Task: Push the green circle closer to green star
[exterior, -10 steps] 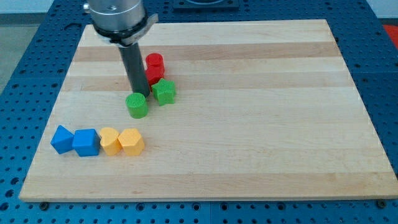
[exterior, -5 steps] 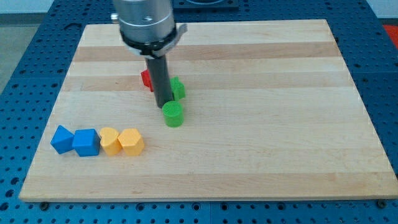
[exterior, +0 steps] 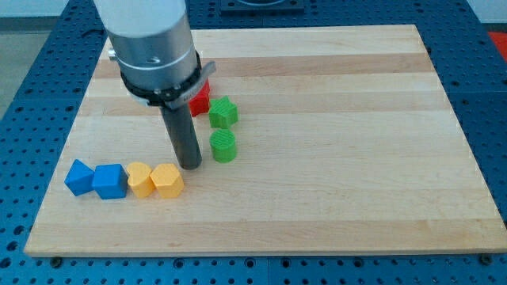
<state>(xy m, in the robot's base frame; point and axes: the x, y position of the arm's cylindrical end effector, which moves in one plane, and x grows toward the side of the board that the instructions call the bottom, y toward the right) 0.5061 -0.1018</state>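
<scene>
While resting on the wooden board (exterior: 356,158), my tip (exterior: 190,165) stood to the view's left of the green circle (exterior: 223,146), slightly lower, near but apart, pinching nothing, being only a bare rod. Just above the green circle: the green star (exterior: 223,112), not touching.

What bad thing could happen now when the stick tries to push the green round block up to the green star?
My tip sits left of the green circle block, not below it, so a push may slide it sideways past the green star block. The yellow blocks lie close beside the tip and might get bumped.
</scene>
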